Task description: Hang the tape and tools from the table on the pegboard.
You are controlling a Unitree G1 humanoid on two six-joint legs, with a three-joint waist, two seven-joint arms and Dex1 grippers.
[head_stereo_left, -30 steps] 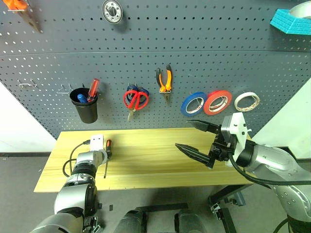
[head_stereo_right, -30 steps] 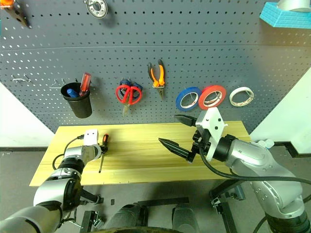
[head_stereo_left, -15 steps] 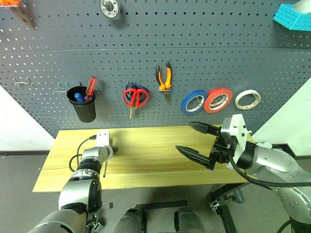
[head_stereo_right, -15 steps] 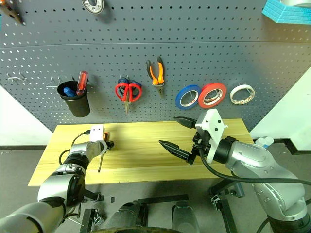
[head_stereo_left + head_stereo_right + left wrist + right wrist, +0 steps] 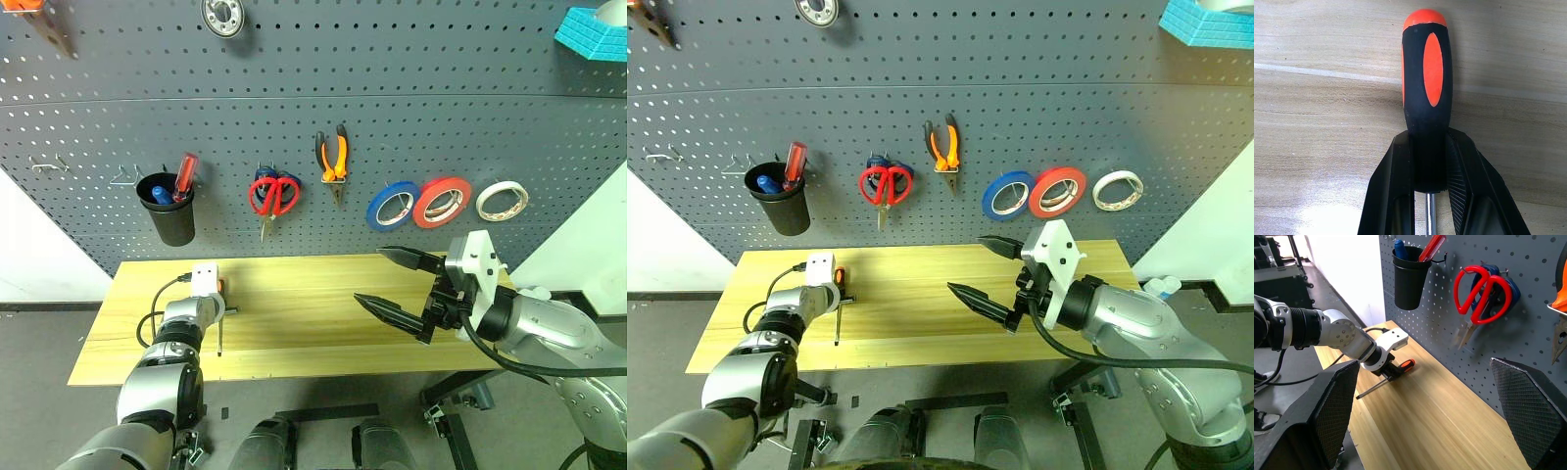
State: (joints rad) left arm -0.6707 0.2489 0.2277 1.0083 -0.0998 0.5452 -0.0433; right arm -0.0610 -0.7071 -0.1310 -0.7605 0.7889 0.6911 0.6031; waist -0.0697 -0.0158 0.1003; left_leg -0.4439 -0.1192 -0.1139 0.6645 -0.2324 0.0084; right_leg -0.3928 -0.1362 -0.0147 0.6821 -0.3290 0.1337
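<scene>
Starting on the left: the left gripper point(image 5: 1430, 196) has its two black fingers pinched tight around the lower end of the screwdriver point(image 5: 1427, 93) handle, with the orange-capped butt sticking out past the fingertips and the thin metal shaft running back between them. The tool is at the left end of the table point(image 5: 323, 343), and I can't quite tell if it's lifted off the wood yet or still resting on it. Grabbing it by the handle makes sense, since that's the fat bit with something to squeeze.

Up on the pegboard point(image 5: 392, 117), going across: a black cup point(image 5: 169, 215) with a red-handled screwdriver in it, the red scissors point(image 5: 275, 195), the pliers point(image 5: 333, 162), then a blue roll, the red tape point(image 5: 440, 203) and a whitish roll. So the screwdriver looks like the last thing left to hang.

Over on the right, the right gripper point(image 5: 397, 284) hangs above the table with its jaws spread wide and nothing in them, probably just parked out of the way.
</scene>
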